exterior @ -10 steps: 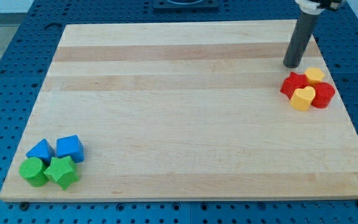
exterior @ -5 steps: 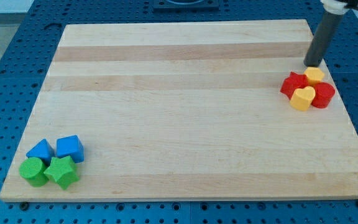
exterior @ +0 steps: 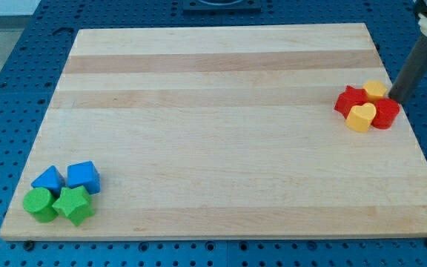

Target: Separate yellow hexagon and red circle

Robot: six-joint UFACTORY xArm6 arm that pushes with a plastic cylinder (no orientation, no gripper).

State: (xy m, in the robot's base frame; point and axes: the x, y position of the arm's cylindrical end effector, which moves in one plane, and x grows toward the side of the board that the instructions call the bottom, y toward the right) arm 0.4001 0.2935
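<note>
On the pale wooden board (exterior: 221, 133), my tip (exterior: 399, 97) sits just right of the yellow hexagon block (exterior: 375, 90) and red circle block (exterior: 386, 113); it has no jaws. A push could drag both together.

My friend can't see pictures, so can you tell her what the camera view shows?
My tip sits beside the yellow hexagon and red circle, on their right, in a cluster with a red star and yellow heart. Two blue and two green blocks huddle at the wooden board's bottom left.
</note>
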